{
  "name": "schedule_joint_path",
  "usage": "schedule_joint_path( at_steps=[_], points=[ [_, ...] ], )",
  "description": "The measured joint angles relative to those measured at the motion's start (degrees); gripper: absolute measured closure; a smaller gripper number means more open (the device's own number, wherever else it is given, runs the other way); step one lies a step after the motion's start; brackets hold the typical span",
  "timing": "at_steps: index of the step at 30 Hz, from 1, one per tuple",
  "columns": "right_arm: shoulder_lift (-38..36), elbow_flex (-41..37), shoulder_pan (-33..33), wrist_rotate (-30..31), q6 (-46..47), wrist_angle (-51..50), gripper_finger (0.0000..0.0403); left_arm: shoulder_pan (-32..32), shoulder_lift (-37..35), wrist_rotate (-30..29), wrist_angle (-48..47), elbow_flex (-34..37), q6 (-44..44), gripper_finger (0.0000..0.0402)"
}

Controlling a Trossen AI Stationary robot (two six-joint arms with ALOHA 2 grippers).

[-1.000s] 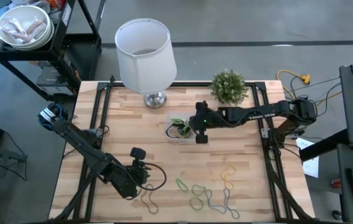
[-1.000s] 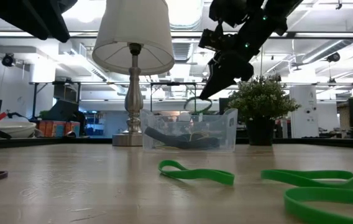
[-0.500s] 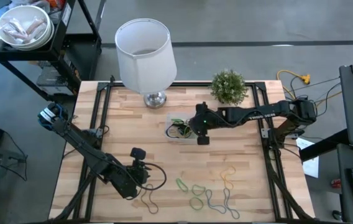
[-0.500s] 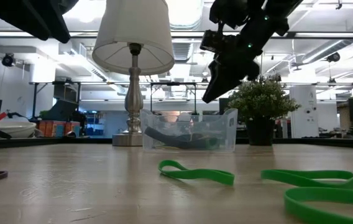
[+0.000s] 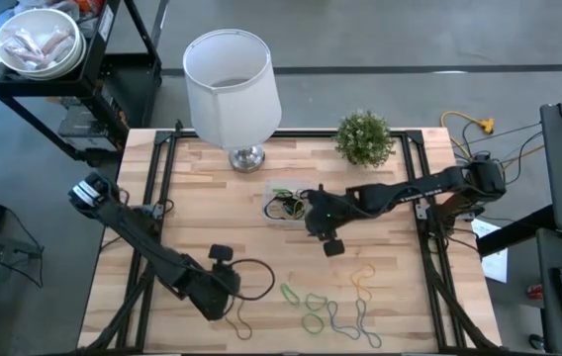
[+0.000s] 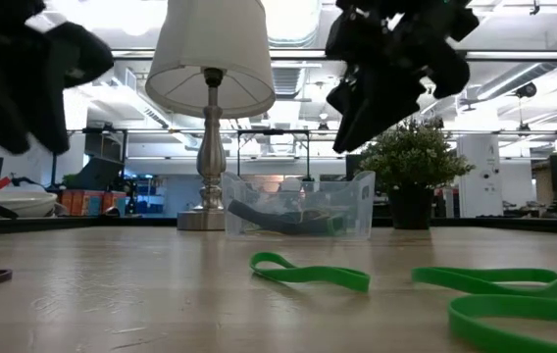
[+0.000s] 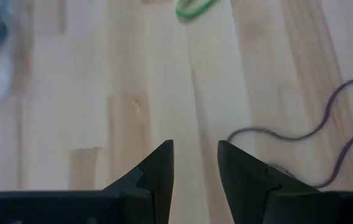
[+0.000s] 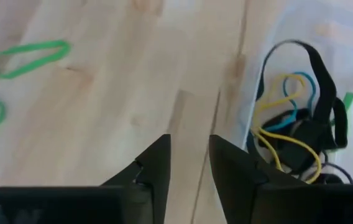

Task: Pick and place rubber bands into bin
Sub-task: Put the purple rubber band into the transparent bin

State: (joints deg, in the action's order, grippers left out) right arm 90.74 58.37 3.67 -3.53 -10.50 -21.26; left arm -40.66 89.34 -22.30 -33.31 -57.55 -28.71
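The clear bin (image 5: 286, 206) (image 6: 298, 206) stands mid-table with several rubber bands (image 8: 294, 124) inside it. Loose rubber bands lie near the front edge: green ones (image 5: 313, 301) (image 6: 308, 272), a tan one (image 5: 363, 282) and dark ones (image 5: 345, 321) (image 5: 239, 318). My right gripper (image 5: 309, 220) (image 8: 189, 140) hovers open just beside the bin's near-right side, nothing between its fingers. My left gripper (image 5: 232, 289) (image 7: 195, 146) is open low over bare wood, left of a green band (image 7: 192, 7) and beside a dark band (image 7: 301, 134).
A white-shaded lamp (image 5: 230, 79) stands behind the bin and a small potted plant (image 5: 364, 136) at the far right. A black cable (image 5: 251, 277) loops by the left arm. Bare wood lies between the bin and the loose bands.
My right gripper has let go of a green band over the bin; the band has dropped inside. The gripper has then swung away from above the bin toward the table's near edge. My left gripper has shifted a little toward the near edge.
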Motion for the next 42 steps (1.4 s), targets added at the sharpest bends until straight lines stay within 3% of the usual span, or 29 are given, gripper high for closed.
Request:
schedule_joint_path(
  at_steps=[8,13,20,42],
  points=[
    [-2.2,0.1,3.8,0.1,0.0,0.0,0.031,0.1,6.6,6.9,4.9,-0.6,-0.9,0.0292],
    [-3.8,0.0,6.1,0.0,0.0,0.2,0.0315,0.2,9.7,8.3,4.8,-0.8,-0.9,0.0292],
    [-4.4,0.0,9.0,0.1,0.1,0.4,0.0315,1.4,10.7,9.0,4.2,-0.8,-5.4,0.0292],
    [-4.4,-0.1,11.6,0.2,1.6,0.4,0.0321,4.0,11.8,14.3,6.5,-0.5,-3.8,0.0292]
  ],
)
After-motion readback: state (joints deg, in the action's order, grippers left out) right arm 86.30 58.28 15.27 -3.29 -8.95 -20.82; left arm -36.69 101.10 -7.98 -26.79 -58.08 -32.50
